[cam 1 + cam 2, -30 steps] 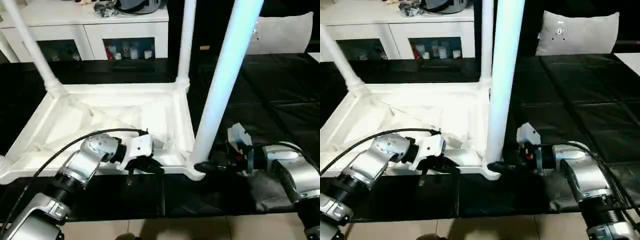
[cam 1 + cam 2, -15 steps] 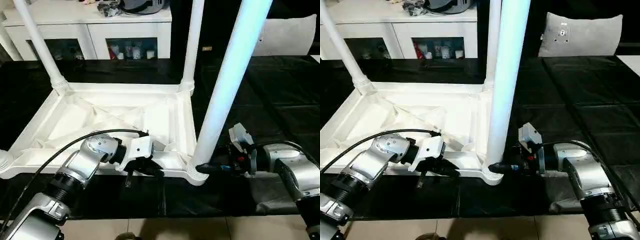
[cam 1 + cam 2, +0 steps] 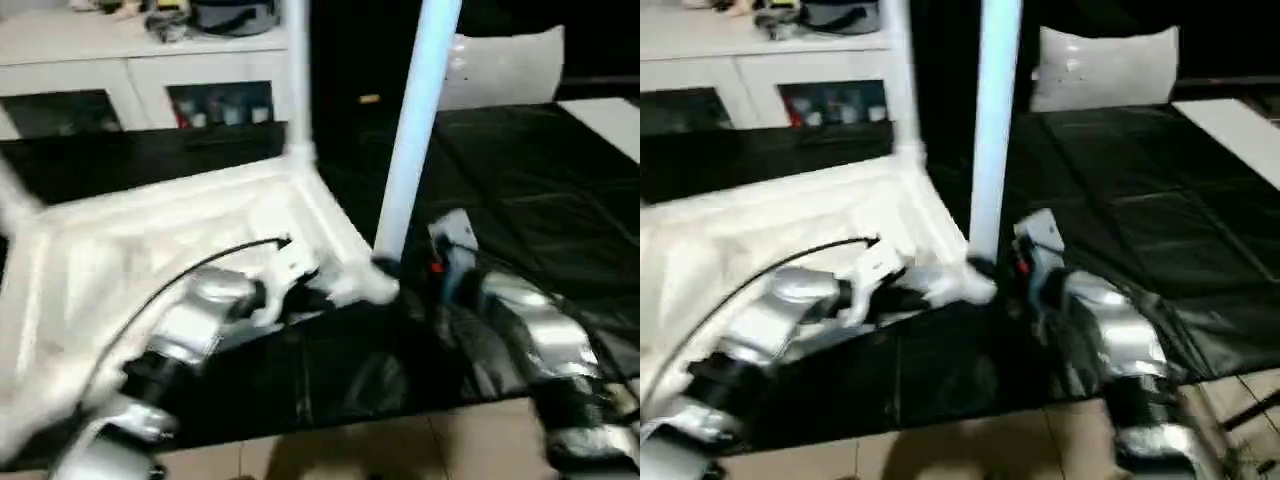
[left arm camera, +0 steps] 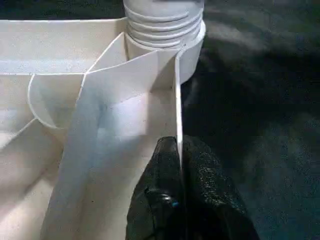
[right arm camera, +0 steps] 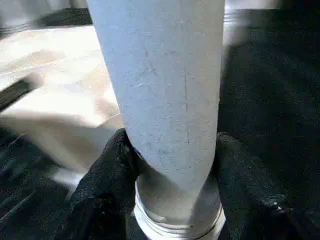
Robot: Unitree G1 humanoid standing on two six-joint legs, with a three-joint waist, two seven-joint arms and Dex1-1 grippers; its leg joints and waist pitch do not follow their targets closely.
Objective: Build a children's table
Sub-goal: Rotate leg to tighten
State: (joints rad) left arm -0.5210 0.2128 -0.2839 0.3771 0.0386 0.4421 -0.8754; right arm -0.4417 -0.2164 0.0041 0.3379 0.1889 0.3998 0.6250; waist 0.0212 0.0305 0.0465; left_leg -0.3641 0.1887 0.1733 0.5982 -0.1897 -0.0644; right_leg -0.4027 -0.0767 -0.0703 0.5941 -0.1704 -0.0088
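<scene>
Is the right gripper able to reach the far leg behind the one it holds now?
Probably not as things stand. The right gripper is closed around the near leg, which stands between it and the far leg; it must let go first.

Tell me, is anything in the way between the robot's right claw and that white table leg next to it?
Nothing visible. In the right wrist view, the right gripper already has the leg between its black fingers, low down near the corner socket of the upturned tabletop. The left gripper is pinched on the tabletop's thin side wall.
</scene>
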